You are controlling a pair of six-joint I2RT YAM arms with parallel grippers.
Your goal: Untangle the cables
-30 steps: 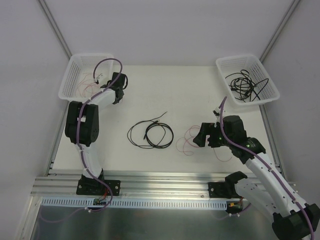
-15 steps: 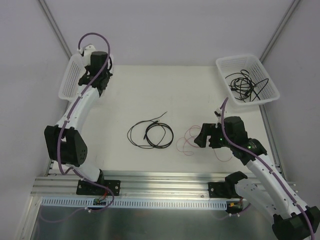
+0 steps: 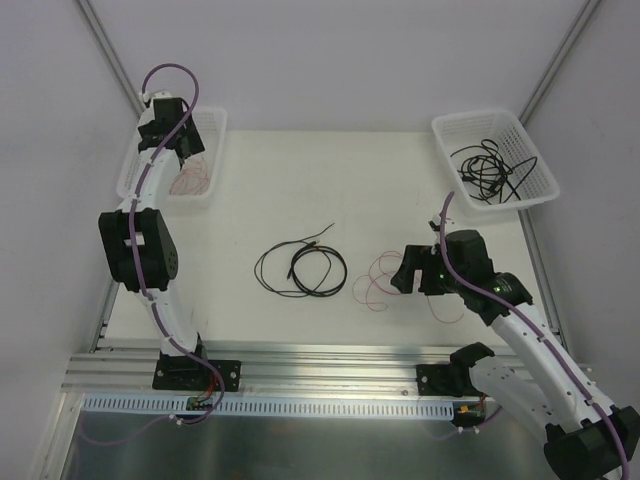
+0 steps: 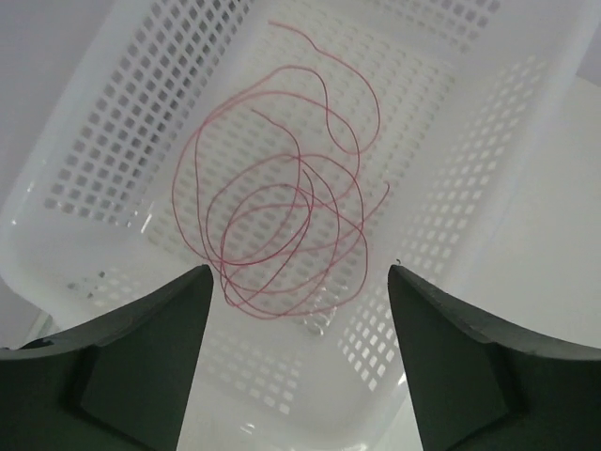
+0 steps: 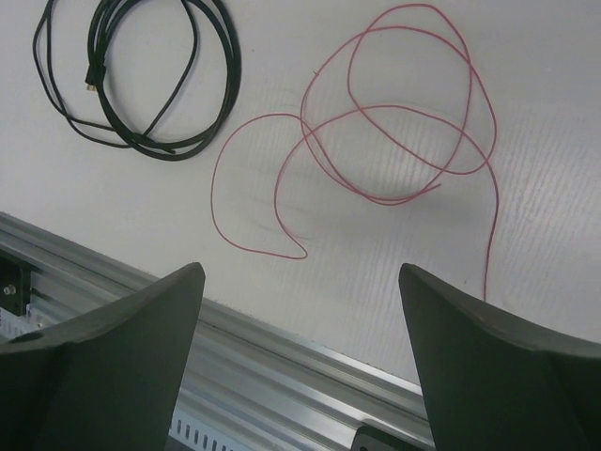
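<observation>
The left gripper (image 4: 296,282) hangs over the white left basket (image 4: 66,141) at the far left corner of the worktop (image 3: 300,190). Its fingers (image 4: 178,310) stand wide apart with nothing between them. Directly beneath it, a thin red wire (image 4: 282,225) lies in loose overlapping loops on the basket floor, clear of both fingers.

Well to the right of that gripper, in the middle of the worktop, a black cable (image 5: 155,150) lies coiled in a few rounds, one plug end lying inside the coil. It sits ahead and to the left of the right gripper (image 5: 300,272).

Just beside the coil, apart from it, a second red wire (image 5: 376,107) sprawls in open loops right in front of the right gripper. That gripper's fingers (image 5: 178,301) are also spread wide and hold nothing; they hover above the near part of the worktop.

Farther off, beyond and to the right of it, the right basket (image 3: 530,130) holds a tangle of black cables (image 3: 487,170).
</observation>
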